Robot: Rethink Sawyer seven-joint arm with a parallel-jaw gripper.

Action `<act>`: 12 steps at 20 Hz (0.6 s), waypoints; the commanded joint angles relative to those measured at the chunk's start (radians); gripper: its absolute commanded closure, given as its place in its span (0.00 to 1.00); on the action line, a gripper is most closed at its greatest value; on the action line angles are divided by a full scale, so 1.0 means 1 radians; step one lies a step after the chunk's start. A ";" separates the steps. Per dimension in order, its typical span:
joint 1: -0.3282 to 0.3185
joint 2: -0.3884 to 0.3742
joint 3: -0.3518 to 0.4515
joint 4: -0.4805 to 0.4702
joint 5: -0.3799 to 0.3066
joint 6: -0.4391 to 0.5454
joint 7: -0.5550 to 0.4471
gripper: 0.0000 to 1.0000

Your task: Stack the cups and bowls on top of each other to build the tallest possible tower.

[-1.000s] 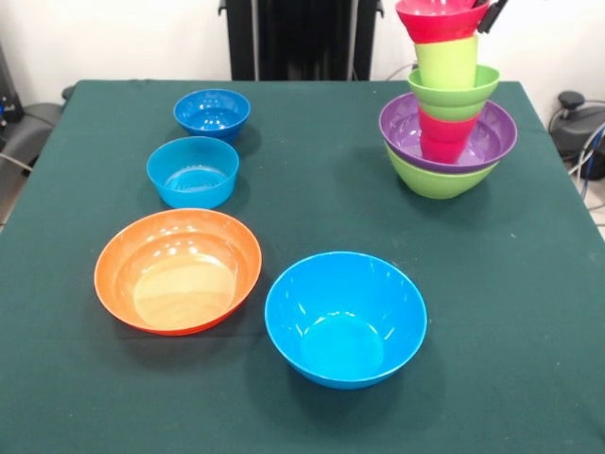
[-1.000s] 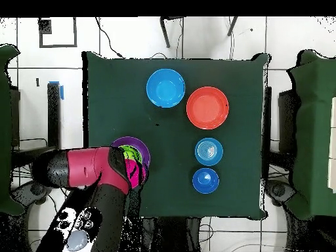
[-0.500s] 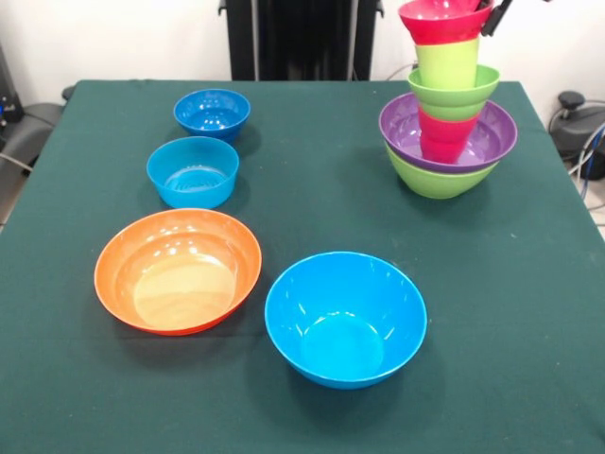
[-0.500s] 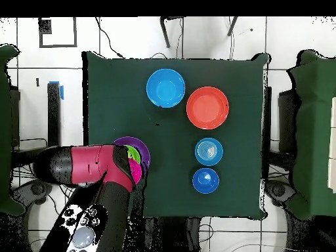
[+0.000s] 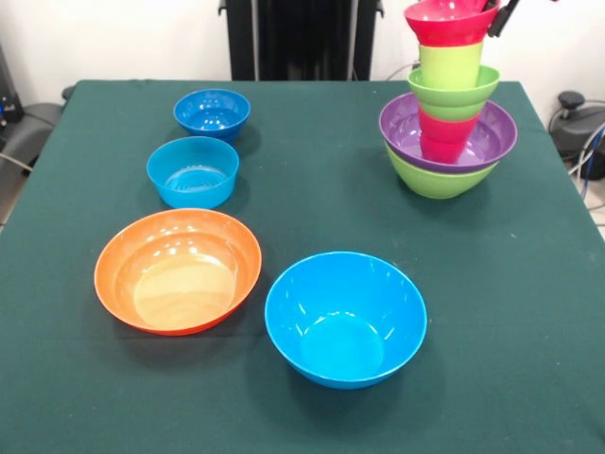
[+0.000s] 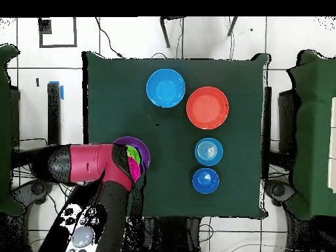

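The tower stands at the table's right in the front view. Its base is a large lime-green bowl [image 5: 437, 178], holding a purple bowl [image 5: 492, 132] and a red cup [image 5: 444, 137]. Above these sit a small lime-green bowl [image 5: 454, 91] and a green cup [image 5: 450, 64]. A small pink-red bowl [image 5: 450, 21] is on top, about centred, and my gripper [image 5: 493, 13] is shut on its right rim at the picture's top edge. In the overhead view my red arm [image 6: 88, 164] hides most of the tower; only parts of the purple bowl [image 6: 139, 146] and of the lime-green and pink-red things inside it show.
Loose on the green table [image 5: 312, 161] are a small dark blue bowl [image 5: 212, 113], a small light blue bowl [image 5: 193, 170], a large orange bowl [image 5: 178, 270] and a large light blue bowl [image 5: 345, 317]. Cables and equipment lie beyond both side edges.
The pink-red bowl and the gripper at its rim have shifted slightly right with the green cup. Everything else is unmoved.
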 commanded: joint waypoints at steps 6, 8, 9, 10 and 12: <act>-0.024 0.049 0.095 -0.074 -0.004 -0.081 0.092 1.00; -0.027 0.049 0.092 -0.072 -0.012 -0.089 0.084 1.00; -0.028 0.050 0.091 -0.072 -0.014 -0.093 0.081 1.00; -0.030 0.050 0.090 -0.071 -0.017 -0.097 0.078 1.00; -0.033 0.052 0.088 -0.076 -0.021 -0.099 0.076 1.00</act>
